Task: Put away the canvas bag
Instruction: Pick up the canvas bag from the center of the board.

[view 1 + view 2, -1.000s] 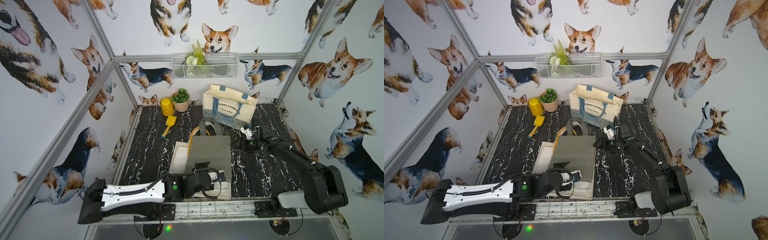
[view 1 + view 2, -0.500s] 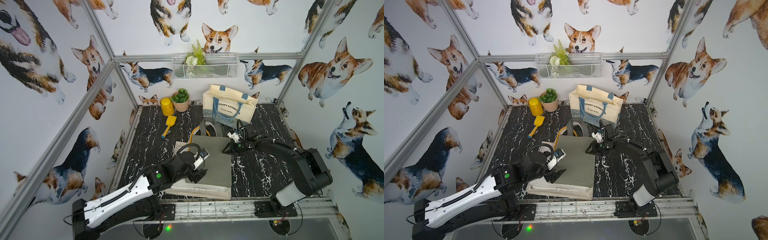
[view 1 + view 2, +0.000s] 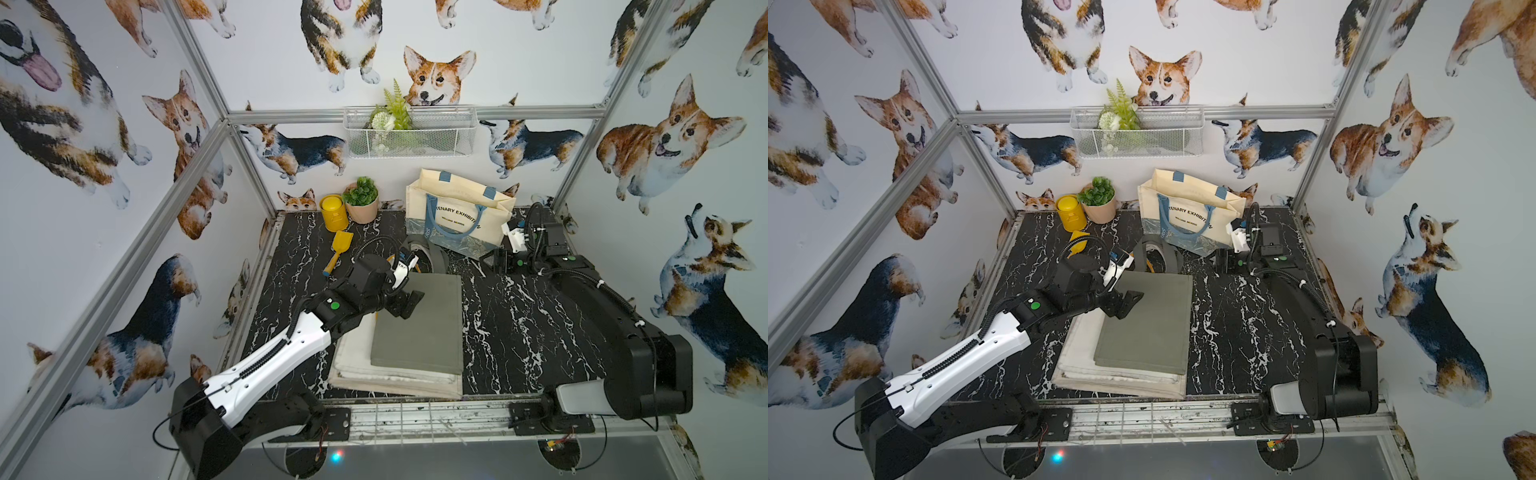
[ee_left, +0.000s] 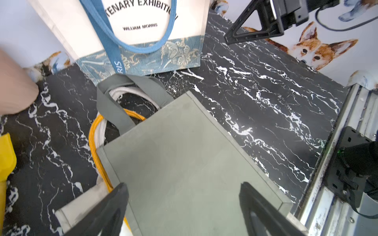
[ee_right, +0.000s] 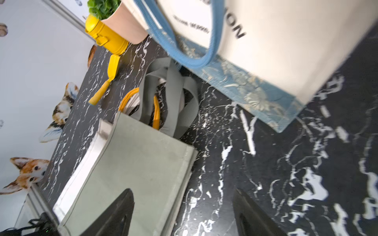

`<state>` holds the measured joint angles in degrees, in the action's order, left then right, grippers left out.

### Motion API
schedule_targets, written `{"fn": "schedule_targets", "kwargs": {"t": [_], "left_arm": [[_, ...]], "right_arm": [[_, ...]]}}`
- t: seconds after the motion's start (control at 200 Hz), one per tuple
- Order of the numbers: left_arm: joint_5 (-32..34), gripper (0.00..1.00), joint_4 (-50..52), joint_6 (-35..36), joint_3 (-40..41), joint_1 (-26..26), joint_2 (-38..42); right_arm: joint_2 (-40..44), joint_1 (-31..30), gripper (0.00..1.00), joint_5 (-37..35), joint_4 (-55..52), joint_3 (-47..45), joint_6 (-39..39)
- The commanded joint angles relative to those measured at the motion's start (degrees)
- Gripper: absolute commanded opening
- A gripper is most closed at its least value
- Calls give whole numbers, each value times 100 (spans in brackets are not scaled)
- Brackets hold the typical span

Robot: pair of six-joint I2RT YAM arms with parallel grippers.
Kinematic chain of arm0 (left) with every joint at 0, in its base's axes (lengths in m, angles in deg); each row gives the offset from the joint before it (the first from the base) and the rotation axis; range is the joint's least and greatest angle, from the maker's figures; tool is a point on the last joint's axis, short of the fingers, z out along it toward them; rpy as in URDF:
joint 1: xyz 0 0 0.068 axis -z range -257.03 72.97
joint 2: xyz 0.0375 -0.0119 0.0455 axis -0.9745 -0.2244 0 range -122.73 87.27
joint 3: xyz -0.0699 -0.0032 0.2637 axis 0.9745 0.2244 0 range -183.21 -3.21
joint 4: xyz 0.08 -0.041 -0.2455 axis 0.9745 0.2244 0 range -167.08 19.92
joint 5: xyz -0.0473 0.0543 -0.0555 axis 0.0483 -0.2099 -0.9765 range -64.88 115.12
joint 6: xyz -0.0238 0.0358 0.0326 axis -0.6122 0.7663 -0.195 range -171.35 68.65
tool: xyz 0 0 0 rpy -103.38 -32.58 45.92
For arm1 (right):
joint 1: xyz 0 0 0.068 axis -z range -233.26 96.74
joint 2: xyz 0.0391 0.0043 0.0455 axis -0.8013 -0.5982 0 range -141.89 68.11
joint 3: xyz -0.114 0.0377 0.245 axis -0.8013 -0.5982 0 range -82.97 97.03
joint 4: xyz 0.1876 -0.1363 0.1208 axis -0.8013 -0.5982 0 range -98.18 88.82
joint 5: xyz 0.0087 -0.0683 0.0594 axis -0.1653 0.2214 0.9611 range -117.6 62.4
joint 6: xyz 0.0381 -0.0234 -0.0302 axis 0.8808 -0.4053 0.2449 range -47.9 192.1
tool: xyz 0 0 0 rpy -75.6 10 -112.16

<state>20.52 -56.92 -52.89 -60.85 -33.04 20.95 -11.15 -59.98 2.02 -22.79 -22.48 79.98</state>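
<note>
Top views | left fingers [image 3: 414,297] spread, now farther up grey bag [image 3: 424,332] | right fingers [image 3: 496,262] spread, empty, now farther forward by cream tote

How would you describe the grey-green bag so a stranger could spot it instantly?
Look at the black marble table, at the stack of flat bags near its front edge. The grey-green bag lies on top of that stack, grey handles pointing at the standing cream tote. It is the only dull green one; those beneath are cream-white.

Reaching inward with the left gripper [image 3: 408,304], opened wide, holding nothing; stretched far forward with the right gripper [image 3: 497,262], likewise opened wide and empty.
</note>
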Motion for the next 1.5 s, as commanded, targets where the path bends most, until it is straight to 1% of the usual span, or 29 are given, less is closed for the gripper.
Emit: {"fn": "schedule_targets", "kwargs": {"t": [0.0,0.12,0.24,0.355,0.47,0.586,0.651,0.691,0.776,0.781,0.826,0.831,0.841,0.846,0.856,0.866,0.961,1.066,1.181,1.311,1.381,1.491], "left_arm": [[-215,88,-565,315,-80,-11,-38],[-375,87,-824,463,-71,-12,-30],[-339,87,-761,575,-106,-11,5],[-304,86,-832,576,34,-9,173],[-287,86,-913,577,186,-11,349],[-235,86,-1031,602,301,-10,436],[-265,86,-1108,634,324,-12,429],[-308,86,-1114,667,295,-11,402],[-399,85,-1073,787,175,-6,309],[-400,86,-1070,791,162,-5,298],[-410,85,-1006,890,65,-5,242],[-410,85,-997,904,54,-5,233],[-410,85,-973,924,26,-4,216],[-406,85,-963,939,13,-4,212],[-402,85,-940,959,-8,-4,202],[-402,85,-919,990,-38,-4,187],[-387,85,-771,1218,-282,16,87],[-287,84,-649,1549,-573,87,17],[-42,83,-547,1863,-967,290,-55],[492,84,-376,2537,-1389,734,-165],[841,84,-260,2919,-1591,950,-235],[1338,85,-144,3410,-1823,1187,-318]], "right_arm": [[-128,143,79,-159,270,230,-817],[-562,239,78,12,743,456,-1256],[-910,287,76,-386,1161,643,-1243],[-1102,379,74,-450,1508,700,-1341],[-1179,465,72,-484,1506,812,-1395],[-1309,507,72,-191,1773,737,-1561],[-1434,509,68,-14,1859,749,-1648],[-1497,512,64,65,1906,764,-1643],[-1578,522,35,111,2115,740,-1549],[-1578,522,35,111,2115,740,-1549],[-1562,519,14,96,2211,715,-1531],[-1559,521,13,91,2230,704,-1537],[-1539,516,5,81,2253,692,-1550],[-1539,516,5,81,2253,692,-1550],[-1526,514,1,61,2271,686,-1569],[-1510,516,0,50,2281,673,-1588],[-1203,517,0,-91,2483,535,-1687],[-704,509,0,-172,2635,405,-2014],[-179,506,0,-1,2233,527,-2353],[241,515,0,65,1678,702,-2395],[451,511,0,59,1367,777,-2262],[788,511,0,290,1115,767,-2050]]}}
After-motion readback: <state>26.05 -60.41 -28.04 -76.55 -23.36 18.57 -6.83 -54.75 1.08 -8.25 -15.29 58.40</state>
